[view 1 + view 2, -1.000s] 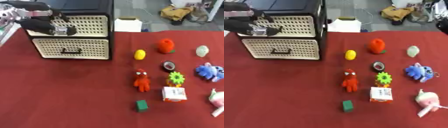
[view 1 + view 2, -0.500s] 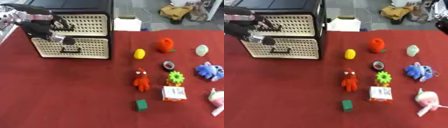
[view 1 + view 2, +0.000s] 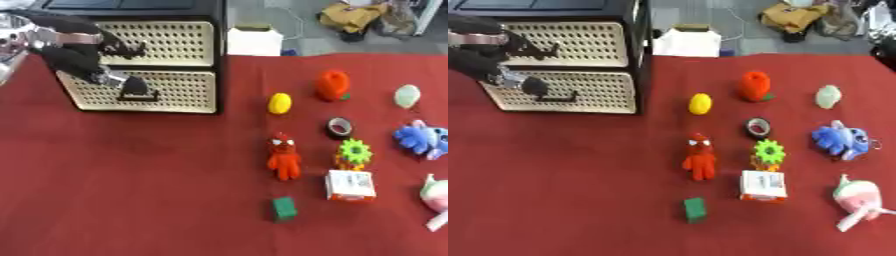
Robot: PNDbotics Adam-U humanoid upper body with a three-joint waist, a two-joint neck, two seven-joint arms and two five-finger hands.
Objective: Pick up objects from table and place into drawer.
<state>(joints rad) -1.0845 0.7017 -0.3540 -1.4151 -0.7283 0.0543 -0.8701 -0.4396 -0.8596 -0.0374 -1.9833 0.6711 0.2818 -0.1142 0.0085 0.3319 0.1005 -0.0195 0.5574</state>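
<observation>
The drawer unit [image 3: 144, 62] stands at the far left of the red tabletop [image 3: 131, 200], a black cabinet with two cream perforated fronts stacked one over the other, and both still look shut, so nothing can go inside yet. That explains the left hand [image 3: 92, 65]: it has come in from the left edge and sits right in front of the upper drawer, its fingers curled down toward the dark handle [image 3: 138, 95] on that front. Whether the fingers are actually hooked on the handle or only touching it I cannot tell. The likely step in hand is pulling that drawer open before any picking starts. The things to be put away lie untouched in a loose cluster well apart to the right: a yellow egg-shaped piece [image 3: 279, 103], an orange-red toy [image 3: 332, 85], a pale green rounded object [image 3: 407, 96], a roll of dark tape [image 3: 339, 127], a red figure [image 3: 282, 156], a green flower-like gear [image 3: 354, 150], a white and orange box [image 3: 350, 185], a small green block [image 3: 283, 208], a blue plush [image 3: 420, 140] and a pink and white plush [image 3: 857, 197] at the right edge. They are spaced out, which should make each one easy to take singly. The right hand shows only at the top right edge of the right eye view.
</observation>
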